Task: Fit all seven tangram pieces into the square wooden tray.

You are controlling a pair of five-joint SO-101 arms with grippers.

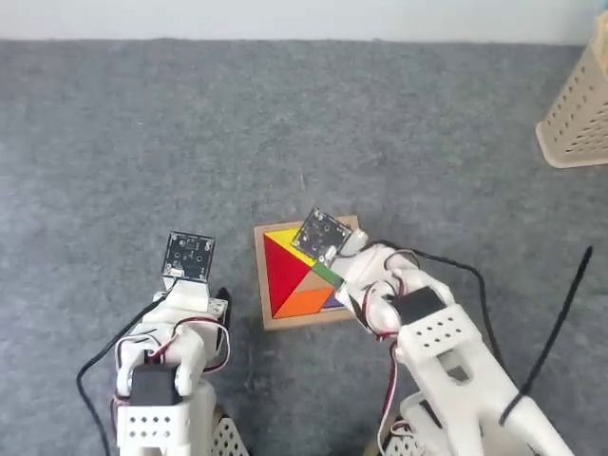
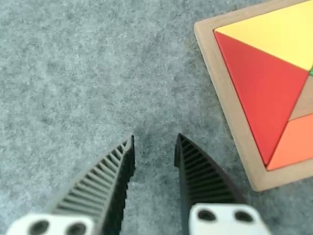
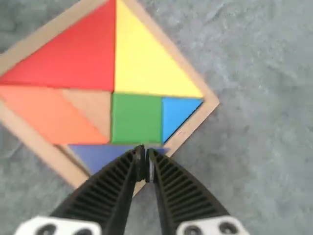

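Observation:
The square wooden tray lies on grey carpet between the two arms. In the right wrist view the tray holds a red triangle, a yellow triangle, an orange parallelogram, a green square, a small blue triangle and an indigo triangle. A tan triangle could be a piece or bare floor. My right gripper is shut, its tips over the indigo triangle at the tray's edge. My left gripper is open over bare carpet, beside the tray's corner.
A beige slatted basket stands at the far right edge. A black cable runs along the right arm. Grey carpet stretches free behind and to the left of the tray.

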